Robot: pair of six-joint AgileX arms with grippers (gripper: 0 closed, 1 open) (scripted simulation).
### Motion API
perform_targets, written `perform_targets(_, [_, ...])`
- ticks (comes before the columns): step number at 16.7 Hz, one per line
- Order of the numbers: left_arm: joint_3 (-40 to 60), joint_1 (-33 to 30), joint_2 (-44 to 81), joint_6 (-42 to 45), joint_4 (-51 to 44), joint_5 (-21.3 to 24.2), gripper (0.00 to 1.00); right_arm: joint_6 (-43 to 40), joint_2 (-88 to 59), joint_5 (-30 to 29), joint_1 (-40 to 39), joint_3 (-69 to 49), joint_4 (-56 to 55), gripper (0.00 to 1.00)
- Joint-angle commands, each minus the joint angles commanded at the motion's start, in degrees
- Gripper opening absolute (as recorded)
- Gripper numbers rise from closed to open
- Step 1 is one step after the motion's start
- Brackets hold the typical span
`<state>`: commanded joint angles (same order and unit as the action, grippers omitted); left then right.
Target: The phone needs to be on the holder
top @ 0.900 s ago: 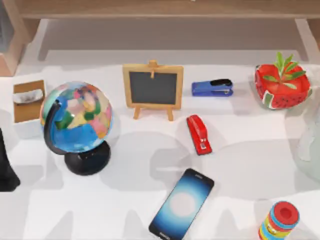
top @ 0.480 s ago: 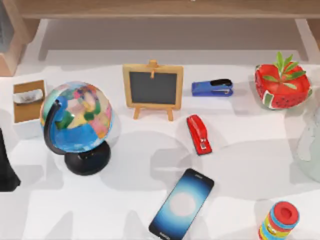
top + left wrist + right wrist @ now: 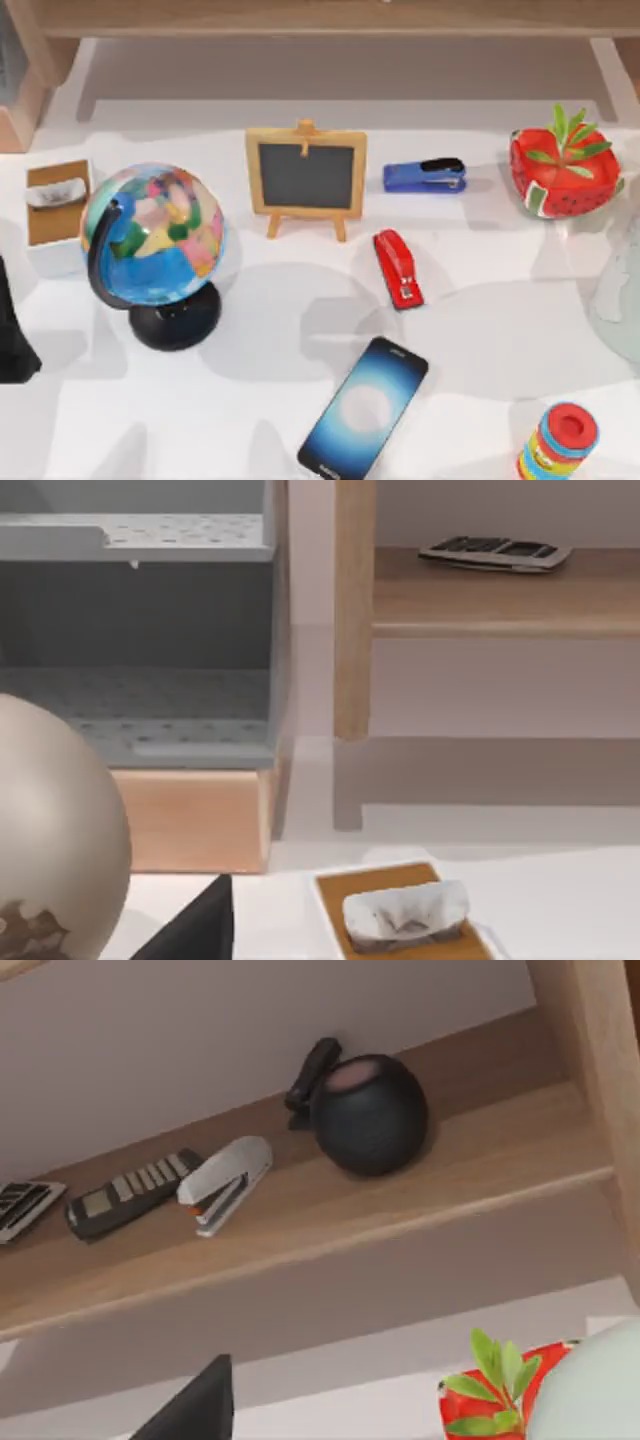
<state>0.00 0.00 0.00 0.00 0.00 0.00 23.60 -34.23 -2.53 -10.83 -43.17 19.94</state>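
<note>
Lying flat on white table [image 3: 480, 340]: phone [image 3: 364, 408].

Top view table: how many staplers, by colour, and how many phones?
Red stapler: 1
Blue stapler: 1
Phone: 1
Total: 3

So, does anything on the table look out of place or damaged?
Nothing looks damaged or spilled. The phone lies flat and slanted near the table's front edge, not on a holder. The red stapler also lies askew. The globe and small chalkboard stand upright.
</note>
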Motion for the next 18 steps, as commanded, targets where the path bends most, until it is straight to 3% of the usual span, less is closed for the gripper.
perform_targets(9, [0.00,0.00,0.00,0.00,0.00,0.00,1.00,31.20,-43.84,-2.58,-18.91,-31.65,23.76,1.00])
perform_targets(18, [0.00,0.00,0.00,0.00,0.00,0.00,1.00,55.31,-73.77,0.65,-36.98,-41.92,37.69,1.00])
